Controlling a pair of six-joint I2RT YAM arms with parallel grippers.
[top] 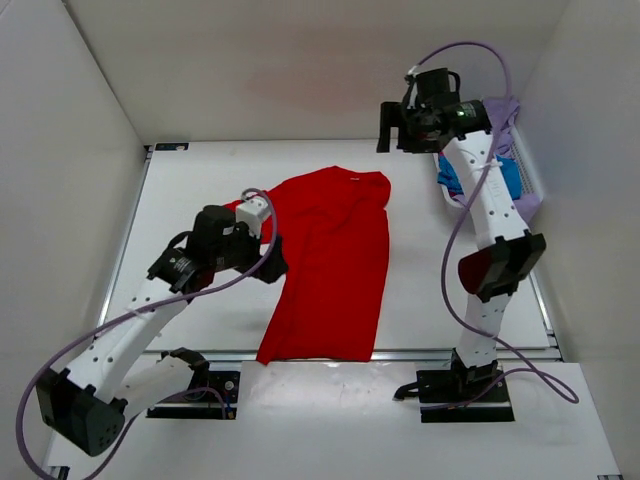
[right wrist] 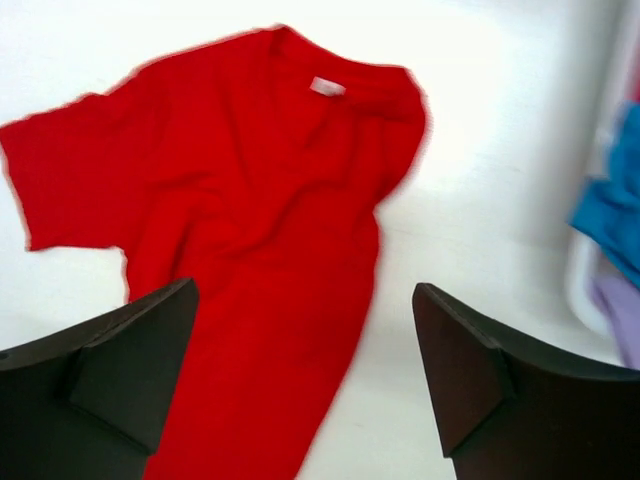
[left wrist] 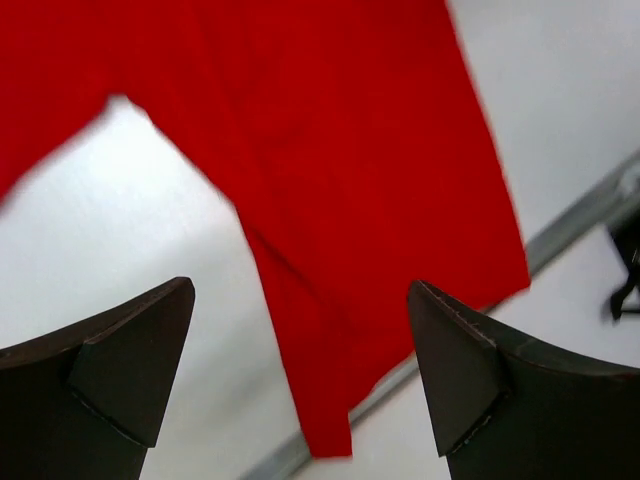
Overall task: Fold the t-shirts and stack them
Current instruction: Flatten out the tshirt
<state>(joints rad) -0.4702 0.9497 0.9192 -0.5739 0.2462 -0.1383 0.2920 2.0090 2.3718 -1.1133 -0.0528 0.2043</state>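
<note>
A bright red t-shirt [top: 335,262] lies spread on the white table, collar at the far end and hem at the near edge. It also shows in the left wrist view [left wrist: 340,160] and the right wrist view [right wrist: 240,190]. My left gripper [top: 268,258] is open and empty, held above the shirt's left side near the left sleeve. My right gripper [top: 392,128] is open and empty, raised high at the far right, beyond the collar. A blue t-shirt [top: 510,180] and a lavender purple t-shirt [top: 505,112] lie bunched in the basket at the right.
The white slatted basket [top: 533,185] stands at the table's far right edge behind the right arm; its rim shows in the right wrist view [right wrist: 582,262]. White walls enclose the table on three sides. A metal rail [top: 470,352] runs along the near edge.
</note>
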